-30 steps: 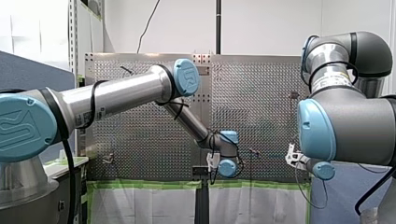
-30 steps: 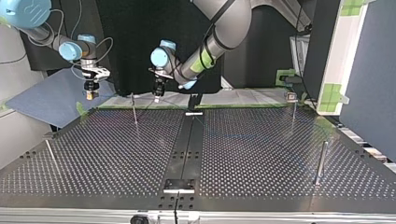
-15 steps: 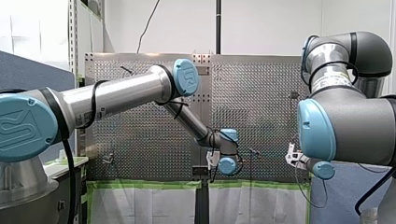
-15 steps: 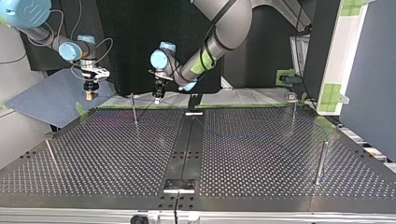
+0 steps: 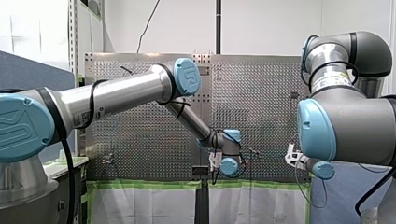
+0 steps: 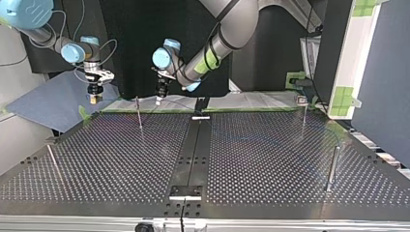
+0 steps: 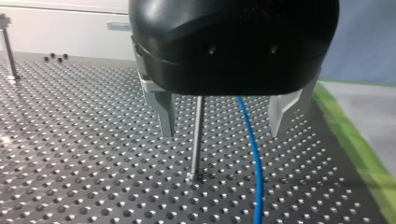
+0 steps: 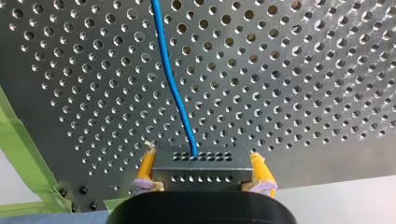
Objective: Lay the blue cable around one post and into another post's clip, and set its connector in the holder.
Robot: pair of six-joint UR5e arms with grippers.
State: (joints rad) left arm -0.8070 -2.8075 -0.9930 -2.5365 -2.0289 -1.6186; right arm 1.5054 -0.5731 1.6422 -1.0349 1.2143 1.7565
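Two wrist views alone tell: left jaws apart (straddling post (image 7: pixel 197 135), cable (image 7: pixel 251 140)), right jaws clamp connector (image 8: pixel 201 168).

Cable (image 7: pixel 250 140) beside post (image 7: pixel 198 135), both between left hand's (image 7: pixel 222 130) fingers (image 7: pixel 164 112), seemingly apart.

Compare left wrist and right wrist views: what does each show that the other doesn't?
Left wrist only: my left gripper with metal fingers open, a thin post standing between them, and the blue cable running beside that post. Right wrist only: my right gripper, yellow pads shut on the grey connector, where the cable ends. Both: the blue cable, the perforated table, and green tape at its edge.
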